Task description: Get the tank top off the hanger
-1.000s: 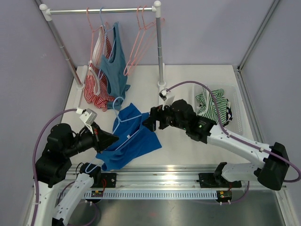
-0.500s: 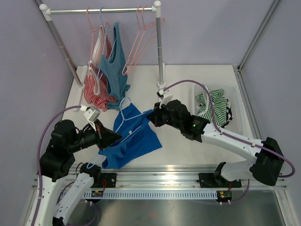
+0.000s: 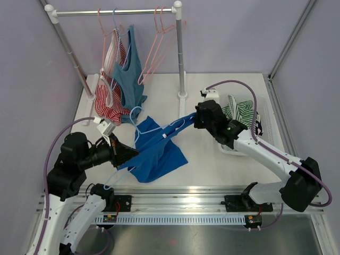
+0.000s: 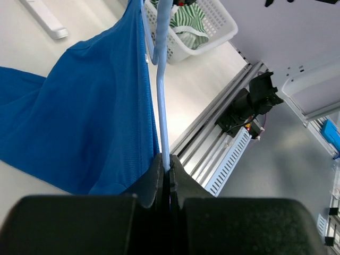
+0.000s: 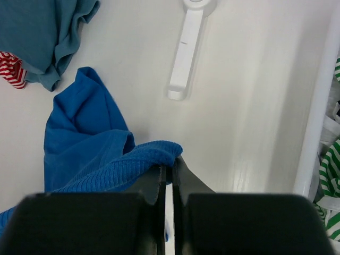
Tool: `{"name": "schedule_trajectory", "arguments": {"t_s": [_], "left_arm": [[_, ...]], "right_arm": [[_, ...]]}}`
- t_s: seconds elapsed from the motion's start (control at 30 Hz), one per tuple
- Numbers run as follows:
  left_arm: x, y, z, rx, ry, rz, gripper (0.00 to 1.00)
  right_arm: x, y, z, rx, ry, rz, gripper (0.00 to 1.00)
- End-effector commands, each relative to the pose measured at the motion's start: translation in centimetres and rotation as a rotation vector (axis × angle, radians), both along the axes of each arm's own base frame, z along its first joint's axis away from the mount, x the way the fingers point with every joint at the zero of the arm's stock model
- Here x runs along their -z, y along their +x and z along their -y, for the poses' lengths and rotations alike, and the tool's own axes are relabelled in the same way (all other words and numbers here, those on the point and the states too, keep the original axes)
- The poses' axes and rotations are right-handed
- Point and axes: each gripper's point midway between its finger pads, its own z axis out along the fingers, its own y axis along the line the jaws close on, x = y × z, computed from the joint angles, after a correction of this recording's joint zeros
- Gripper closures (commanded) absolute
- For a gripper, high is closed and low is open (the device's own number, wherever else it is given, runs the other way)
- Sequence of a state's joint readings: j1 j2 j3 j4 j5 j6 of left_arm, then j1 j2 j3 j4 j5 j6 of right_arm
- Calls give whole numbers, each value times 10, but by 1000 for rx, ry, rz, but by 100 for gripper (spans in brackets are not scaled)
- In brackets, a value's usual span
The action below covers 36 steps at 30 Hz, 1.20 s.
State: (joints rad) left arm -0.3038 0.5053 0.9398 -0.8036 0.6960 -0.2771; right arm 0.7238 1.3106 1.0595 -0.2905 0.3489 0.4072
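The left end effector (image 4: 166,162) is clamped on the pale blue hanger (image 4: 162,79), the right end effector (image 5: 169,169) on a fold of the blue tank top (image 3: 159,159) stretched between them over the tabletop (image 3: 218,167); judged advisable: hold the hanger fixed and draw the fabric along its arm.

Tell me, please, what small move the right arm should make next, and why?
Probably draw the right gripper away toward the basket, with the left gripper holding firm. The right is shut on a taut edge of the tank top, the left on the hanger, which looks partly inside the top.
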Motion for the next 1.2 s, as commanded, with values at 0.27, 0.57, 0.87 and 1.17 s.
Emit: {"name": "schedule_trajectory", "arguments": {"t_s": [0.27, 0.57, 0.87, 1.17], "left_arm": [[-108, -1, 31, 160, -372, 281, 100], [-188, 1, 65, 196, -679, 687, 100], [-232, 26, 110, -36, -640, 792, 100], [-196, 90, 60, -430, -240, 588, 100]], "right_arm": [[-73, -52, 9, -214, 198, 135, 100], [-100, -131, -22, -627, 338, 78, 100], [-101, -123, 44, -325, 196, 110, 100], [-77, -131, 49, -351, 118, 39, 94]]}}
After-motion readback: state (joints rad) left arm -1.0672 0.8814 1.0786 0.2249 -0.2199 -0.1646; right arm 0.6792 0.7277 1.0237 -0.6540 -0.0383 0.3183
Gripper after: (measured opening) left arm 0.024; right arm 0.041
